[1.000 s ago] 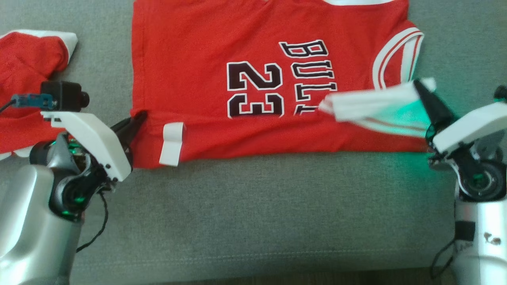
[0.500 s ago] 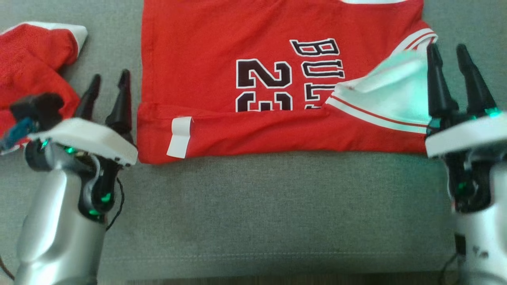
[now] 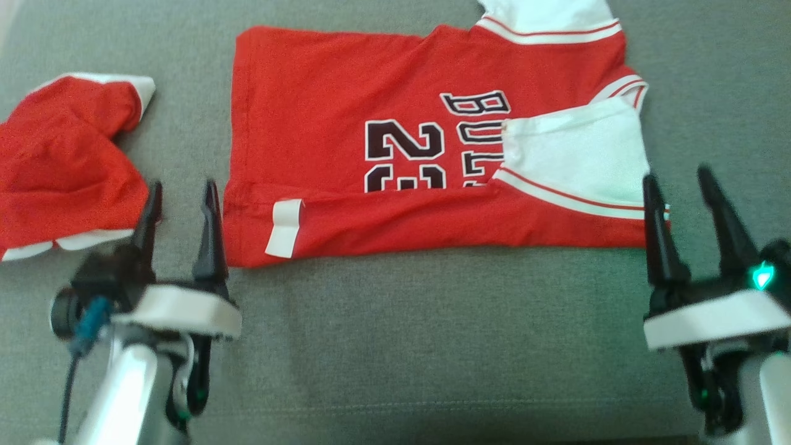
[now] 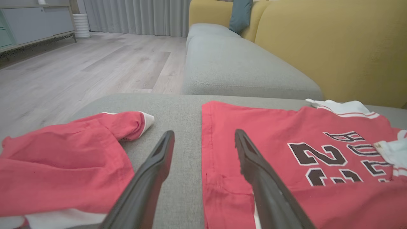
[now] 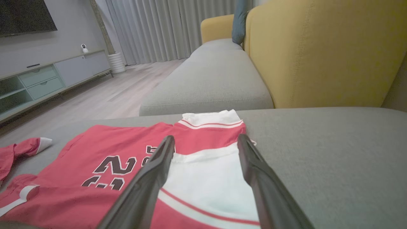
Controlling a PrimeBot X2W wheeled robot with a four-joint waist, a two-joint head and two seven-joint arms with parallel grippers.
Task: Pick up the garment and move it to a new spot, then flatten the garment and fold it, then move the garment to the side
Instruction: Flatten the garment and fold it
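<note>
A red jersey (image 3: 346, 105) with black "23" lettering lies flat on the grey cushion (image 3: 432, 346). Its near strip is folded up over the number, and a white sleeve (image 3: 575, 148) lies folded across its right end. My left gripper (image 3: 182, 185) stands open just left of the jersey's near left corner, holding nothing. My right gripper (image 3: 676, 175) stands open at the near right corner beside the sleeve, also holding nothing. The left wrist view has the left gripper (image 4: 203, 135) over the jersey's (image 4: 286, 152) left hem. The right wrist view shows the right gripper (image 5: 206, 140) above the sleeve (image 5: 206, 178).
A second red garment with white trim (image 3: 62, 167) lies crumpled at the left of the cushion, close to my left gripper. Beyond are a yellow sofa back (image 5: 318, 47), another grey seat (image 4: 235, 66), wooden floor (image 4: 79, 70) and a low cabinet (image 5: 47, 79).
One second ago the left gripper was at the hem corner and the right held the lifted sleeve. Both have let go and drawn back, and the sleeve now lies flat. The camera has shifted.
</note>
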